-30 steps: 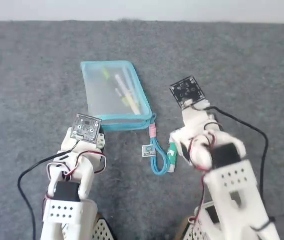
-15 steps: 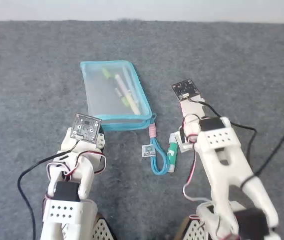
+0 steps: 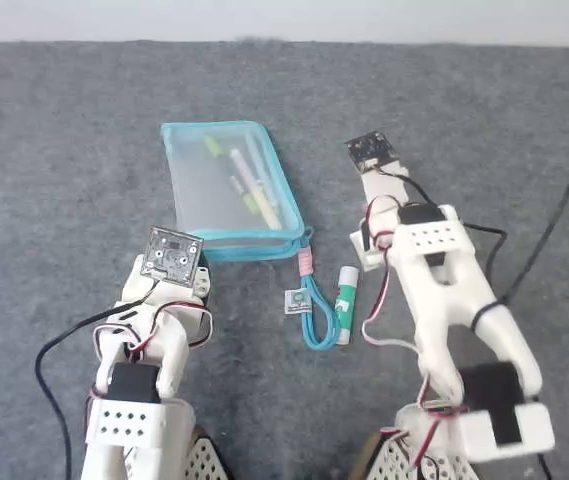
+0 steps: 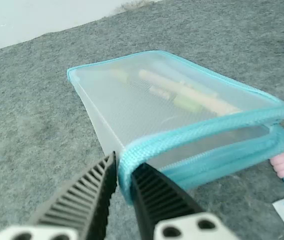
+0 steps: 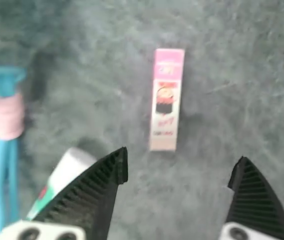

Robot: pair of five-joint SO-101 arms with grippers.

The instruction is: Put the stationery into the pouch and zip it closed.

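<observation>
Carpet (image 3: pixel 64 150), one pouch (image 3: pixel 232 190) pinched by left gripper (image 4: pixel 124 187), one glue stick (image 3: pixel 345 305), one eraser (image 5: pixel 167 99), right gripper (image 5: pixel 181 156) wide

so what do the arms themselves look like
The left arm and right arm are white plastic, trailing black, red and white cables. Each wrist carries a small square circuit board. The fingers are black and ribbed.
</observation>
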